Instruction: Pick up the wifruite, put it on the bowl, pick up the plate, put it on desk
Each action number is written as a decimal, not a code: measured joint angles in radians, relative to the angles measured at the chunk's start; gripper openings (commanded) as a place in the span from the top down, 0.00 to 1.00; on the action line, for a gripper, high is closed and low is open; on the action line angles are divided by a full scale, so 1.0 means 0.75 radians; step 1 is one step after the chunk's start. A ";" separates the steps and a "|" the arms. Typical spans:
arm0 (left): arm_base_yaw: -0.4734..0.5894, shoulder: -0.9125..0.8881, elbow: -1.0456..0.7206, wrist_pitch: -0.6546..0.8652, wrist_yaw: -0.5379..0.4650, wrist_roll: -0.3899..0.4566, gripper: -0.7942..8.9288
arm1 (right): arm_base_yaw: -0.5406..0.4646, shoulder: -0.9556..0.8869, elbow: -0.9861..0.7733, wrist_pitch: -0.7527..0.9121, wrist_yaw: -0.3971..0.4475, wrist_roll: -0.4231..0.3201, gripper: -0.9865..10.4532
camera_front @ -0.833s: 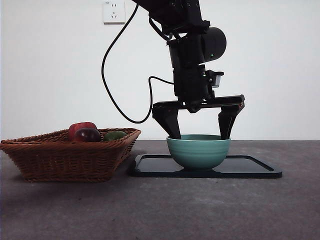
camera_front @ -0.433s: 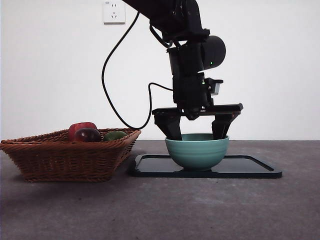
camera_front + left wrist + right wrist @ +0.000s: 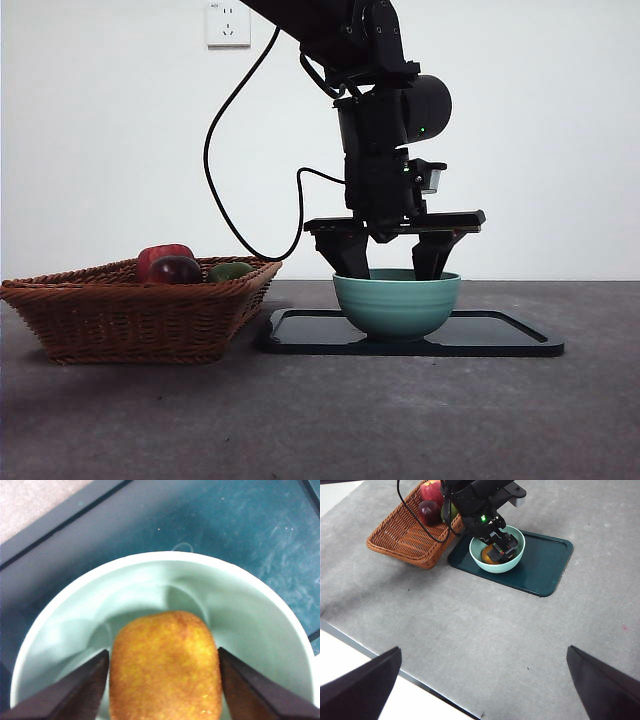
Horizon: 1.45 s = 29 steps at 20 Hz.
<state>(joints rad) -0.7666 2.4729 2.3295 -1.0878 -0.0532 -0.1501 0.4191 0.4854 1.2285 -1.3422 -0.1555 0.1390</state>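
Front view: the left gripper (image 3: pixel 392 270) reaches down into the bowl (image 3: pixel 396 303) from 12 o'clock. The bowl sits on the dark plate (image 3: pixel 500 337), and the basket (image 3: pixel 140 310) is at its 9 o'clock.

Left wrist view: the jaws sit on both sides of the wifruite (image 3: pixel 165 667), grasping it inside the bowl (image 3: pixel 250 625).

Right wrist view: the right gripper (image 3: pixel 485 690) hangs high over the table (image 3: pixel 485 630), jaws spread wide and empty.
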 measured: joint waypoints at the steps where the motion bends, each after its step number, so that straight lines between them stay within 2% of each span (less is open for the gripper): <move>1: 0.000 0.000 0.000 0.000 0.000 0.001 0.64 | 0.000 0.000 0.000 0.000 0.000 0.000 0.38; 3: 0.000 0.000 0.000 0.000 0.000 0.004 0.67 | 0.000 0.000 0.000 0.000 0.000 0.000 0.38; 9: 0.002 0.005 0.030 -0.031 0.000 0.005 0.67 | 0.000 0.000 0.000 0.000 0.000 0.000 0.38; 18: 0.010 0.012 0.503 -0.415 -0.001 0.005 0.67 | 0.000 0.000 0.000 0.000 0.000 0.000 0.38; 21: 0.010 0.010 0.642 -0.443 -0.001 0.005 0.67 | 0.000 0.000 0.000 0.000 -0.001 0.000 0.38; 26: 0.007 -0.028 0.636 -0.446 0.003 0.005 0.67 | 0.000 0.000 0.000 0.000 -0.001 0.000 0.38; 29: -0.016 -0.158 0.559 -0.446 0.006 0.006 0.67 | 0.000 0.000 0.000 0.000 -0.001 0.000 0.38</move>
<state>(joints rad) -0.7784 2.3543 2.7491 -1.4223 -0.0490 -0.1459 0.4191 0.4854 1.2285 -1.3422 -0.1562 0.1390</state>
